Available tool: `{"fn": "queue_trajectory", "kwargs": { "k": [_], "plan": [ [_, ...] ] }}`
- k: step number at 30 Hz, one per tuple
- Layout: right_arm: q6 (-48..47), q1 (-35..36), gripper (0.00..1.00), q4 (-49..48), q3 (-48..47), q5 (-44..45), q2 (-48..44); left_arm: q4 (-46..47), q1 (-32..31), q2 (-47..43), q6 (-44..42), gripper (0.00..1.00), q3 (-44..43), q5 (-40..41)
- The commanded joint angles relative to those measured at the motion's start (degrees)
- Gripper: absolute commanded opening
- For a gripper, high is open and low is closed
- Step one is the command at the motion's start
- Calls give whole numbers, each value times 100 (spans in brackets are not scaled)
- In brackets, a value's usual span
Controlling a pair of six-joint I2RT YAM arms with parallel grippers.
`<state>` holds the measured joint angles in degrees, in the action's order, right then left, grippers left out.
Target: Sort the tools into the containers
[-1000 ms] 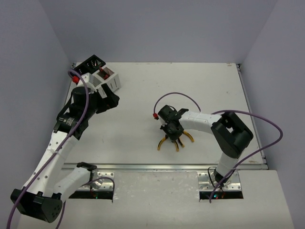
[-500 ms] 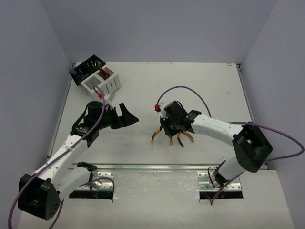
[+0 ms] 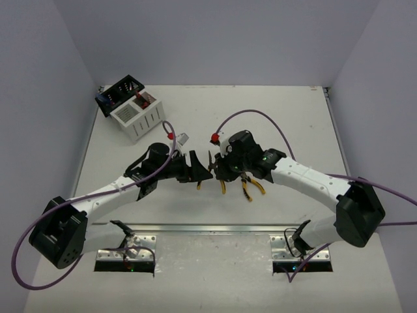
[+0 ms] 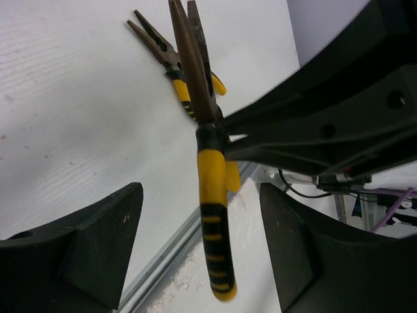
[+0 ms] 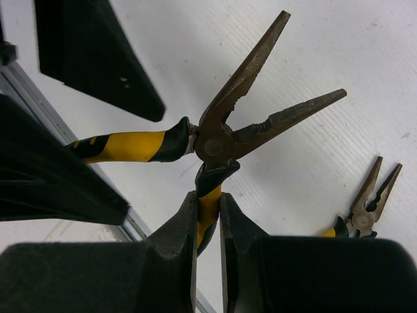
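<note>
Bare worktop point(image 3: 280, 117) spreads behind and to the right of both hands. Its near edge runs close in front of them, and the bins point(image 3: 147, 121) sit well apart at the far left corner. The right hand point(image 5: 207, 199) pinches one yellow handle of the pliers point(image 5: 212, 143), whose tips gape apart. The left hand point(image 4: 200, 189), fingers spread wide, flanks those pliers on both sides without touching. A second pair point(image 5: 363, 210) lies flat on the worktop near the right hand.
</note>
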<state>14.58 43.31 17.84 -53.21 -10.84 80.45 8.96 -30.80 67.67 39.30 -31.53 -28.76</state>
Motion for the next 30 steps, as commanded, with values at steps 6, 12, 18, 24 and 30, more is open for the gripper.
{"fn": "queue_trajectory", "kwargs": {
  "k": [6, 12, 18, 24, 30],
  "plan": [
    [141, 90, 0, -676, -154, -648, -363, 897, -145, 281, 113, 27, -327, 213],
    [273, 85, 0, -940, -89, -766, -328, 749, -172, 448, -41, 0, -415, 370],
    [545, 81, 75, -1231, 198, -464, -451, 2, -154, 124, -414, 0, -828, 1492],
    [502, 3, 99, -646, 70, 607, -670, -830, 95, -412, -631, 0, -1367, 3303],
    [339, -49, 99, -404, 328, 1305, -1309, -1683, 852, -269, -992, 0, -2461, 5748]
  ]
}}
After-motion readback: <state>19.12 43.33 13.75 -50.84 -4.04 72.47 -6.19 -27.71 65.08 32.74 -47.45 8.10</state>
